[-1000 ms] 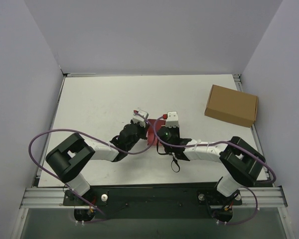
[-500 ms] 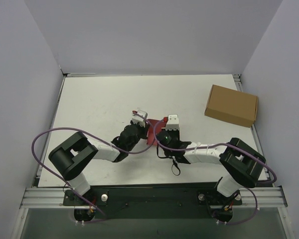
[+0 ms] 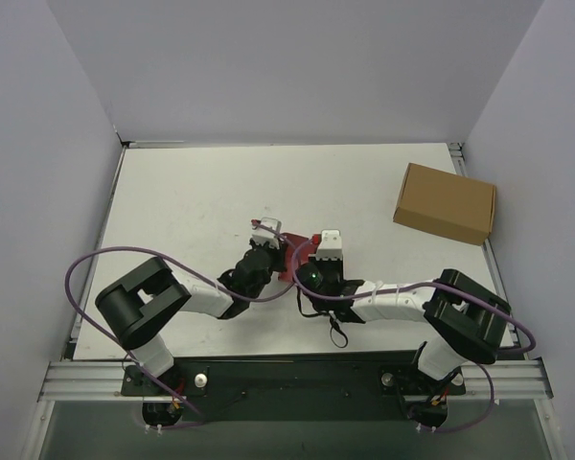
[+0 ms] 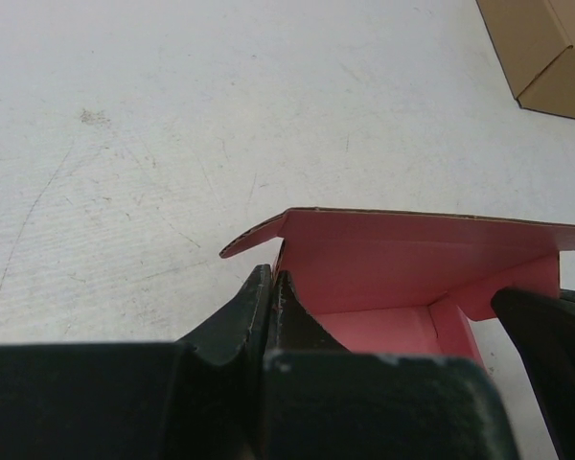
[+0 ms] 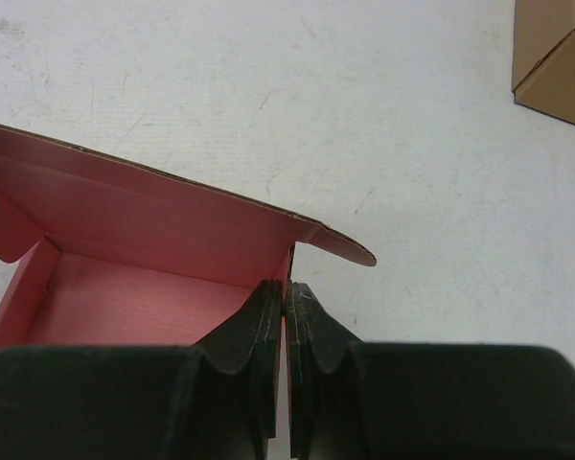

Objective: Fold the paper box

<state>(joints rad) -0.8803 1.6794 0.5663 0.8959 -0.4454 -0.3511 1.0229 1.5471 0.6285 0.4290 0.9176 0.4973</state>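
Centrally, left claw (image 4: pixel 271 284) and right claw (image 5: pixel 287 293) pinch paper box (image 4: pixel 412 259) edges.

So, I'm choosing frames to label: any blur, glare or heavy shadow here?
Top view: even light, no glare, faint shadows, brown box sharp. Left wrist view: left gripper dark and soft near the lens, paper box clear. Right wrist view: likewise, right gripper dark, table texture crisp.

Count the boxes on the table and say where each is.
2. The paper box sits mid-table, its side walls pinched by the left gripper and right gripper; the brown cardboard box lies near the right edge. None seems hidden.
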